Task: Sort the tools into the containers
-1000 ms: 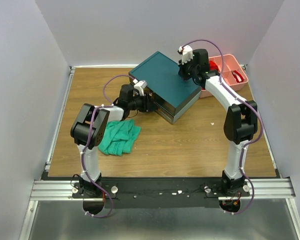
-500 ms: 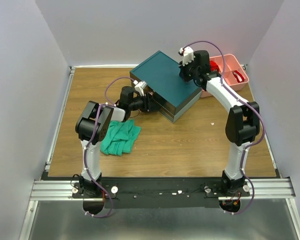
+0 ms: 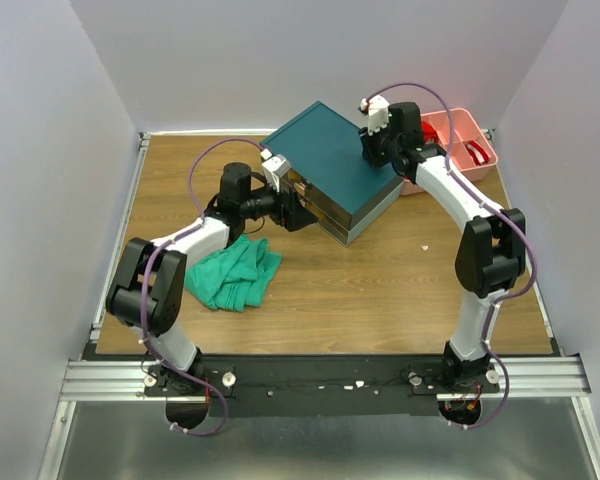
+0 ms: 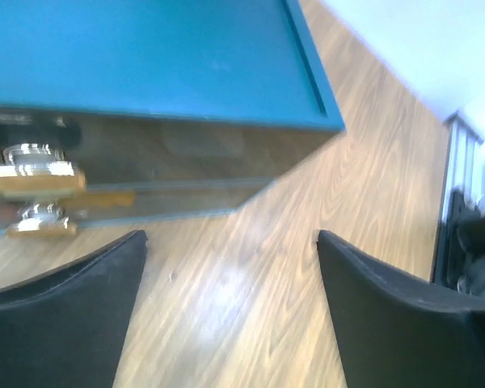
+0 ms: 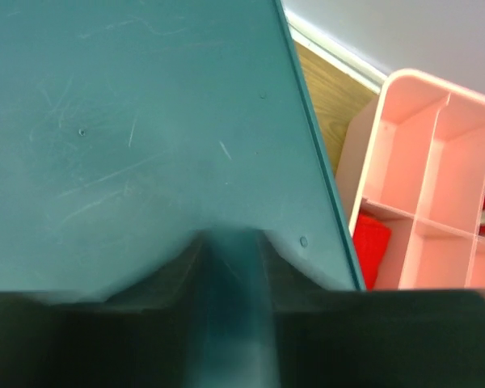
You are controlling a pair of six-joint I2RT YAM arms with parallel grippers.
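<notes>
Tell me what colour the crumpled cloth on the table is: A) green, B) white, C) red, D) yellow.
A: the crumpled cloth lying on the wooden table is plainly green.

— What's on the tabletop (image 3: 380, 290) on your feed?
— I see brown wood grain, with a dark teal box (image 3: 325, 155) standing at an angle toward the far side.
— Anything near it?
— A pink tray (image 3: 458, 122) just beside its right corner, in the far right of the tabletop. I've also got a crumpled green cloth (image 3: 235, 275) on the near left, apart from the box, and a tiny white speck (image 3: 422, 247) on bare wood.
</notes>
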